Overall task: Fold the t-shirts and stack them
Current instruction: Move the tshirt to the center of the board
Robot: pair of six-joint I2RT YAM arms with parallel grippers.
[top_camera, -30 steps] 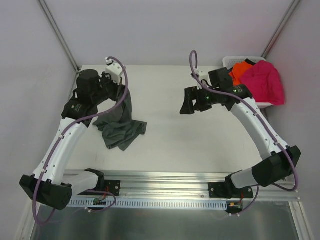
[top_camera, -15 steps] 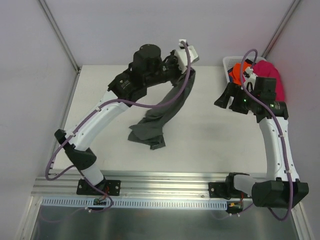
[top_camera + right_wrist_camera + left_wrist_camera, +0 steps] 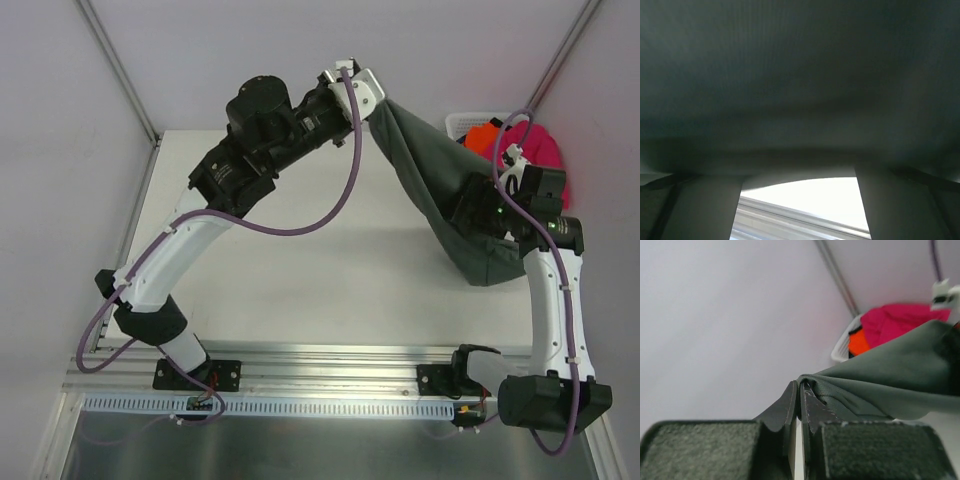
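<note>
Above the table (image 3: 300,260), left tool (image 3: 801,388) clamped on grey-green t-shirt (image 3: 890,375)

Left arm (image 3: 200,225) reaches high, left fingers (image 3: 790,407) pinched closed; right arm (image 3: 552,300) bent, right fingers (image 3: 705,207) spread.

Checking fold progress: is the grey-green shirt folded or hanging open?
Unfolded: grey-green shirt hangs from the shut left tool, in front of the right tool.

A robotics lab test cell is indicated: a flat white tabletop (image 3: 300,270) is enclosed by plain pale wall panels (image 3: 300,60) joined at thin grey metal corner posts (image 3: 115,65), a slotted aluminium mounting rail (image 3: 330,365) is fixed along the near edge, and two white-and-black jointed robot arms (image 3: 170,255) trailing purple cables (image 3: 280,232) are bolted there
</note>
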